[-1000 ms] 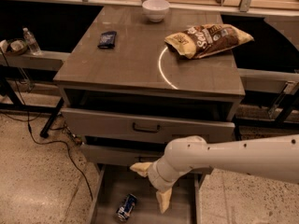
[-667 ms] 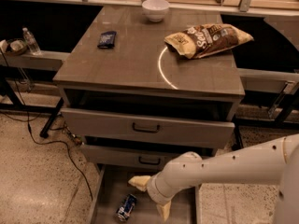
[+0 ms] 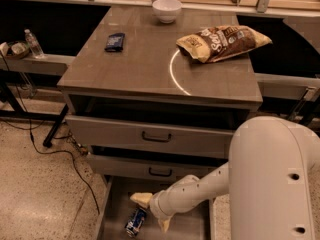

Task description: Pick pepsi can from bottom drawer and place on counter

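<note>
Claw [image 3: 150,213] fingers apart, low in btm drawer [image 3: 192,223], just beside pepsi can [image 3: 136,222].

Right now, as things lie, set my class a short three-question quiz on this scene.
1. True or false: a chip bag lies on the counter.
2. Where is the pepsi can? A) lying in the bottom drawer; B) on the counter; C) held in the gripper.
3. Fill in: the gripper, low over the bottom drawer near the pepsi can, has its fingers ____.

Key: 1 true; 2 A; 3 open.
</note>
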Available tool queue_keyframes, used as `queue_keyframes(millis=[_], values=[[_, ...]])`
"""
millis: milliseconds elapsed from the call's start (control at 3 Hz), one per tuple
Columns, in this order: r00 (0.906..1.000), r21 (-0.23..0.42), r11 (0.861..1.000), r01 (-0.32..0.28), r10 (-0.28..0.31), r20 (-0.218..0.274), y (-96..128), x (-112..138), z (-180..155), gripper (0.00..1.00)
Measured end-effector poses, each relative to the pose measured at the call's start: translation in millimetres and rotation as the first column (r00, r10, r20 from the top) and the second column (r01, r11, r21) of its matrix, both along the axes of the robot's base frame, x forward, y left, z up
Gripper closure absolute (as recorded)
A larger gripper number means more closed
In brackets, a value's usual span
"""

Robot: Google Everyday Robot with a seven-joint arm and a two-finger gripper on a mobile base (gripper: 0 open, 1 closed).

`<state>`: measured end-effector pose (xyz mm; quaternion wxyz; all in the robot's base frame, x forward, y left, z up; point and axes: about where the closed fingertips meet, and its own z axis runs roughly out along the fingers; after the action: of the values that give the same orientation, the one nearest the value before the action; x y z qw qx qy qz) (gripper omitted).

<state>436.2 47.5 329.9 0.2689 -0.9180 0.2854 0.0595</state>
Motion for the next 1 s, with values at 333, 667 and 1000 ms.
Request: queue_keyframes(millis=[333, 667, 1000], values=[[1.0, -0.006, 1.0, -0.003, 0.003, -0.005, -2.2, -3.9, 3.1, 0.0], [1.0, -0.007, 1.0, -0.003, 0.003, -0.005, -2.3, -3.9, 3.4, 0.0], [0.9999, 0.009, 1.0, 0.011, -0.011, -0.001, 1.7, -0.5, -6.4, 0.0]])
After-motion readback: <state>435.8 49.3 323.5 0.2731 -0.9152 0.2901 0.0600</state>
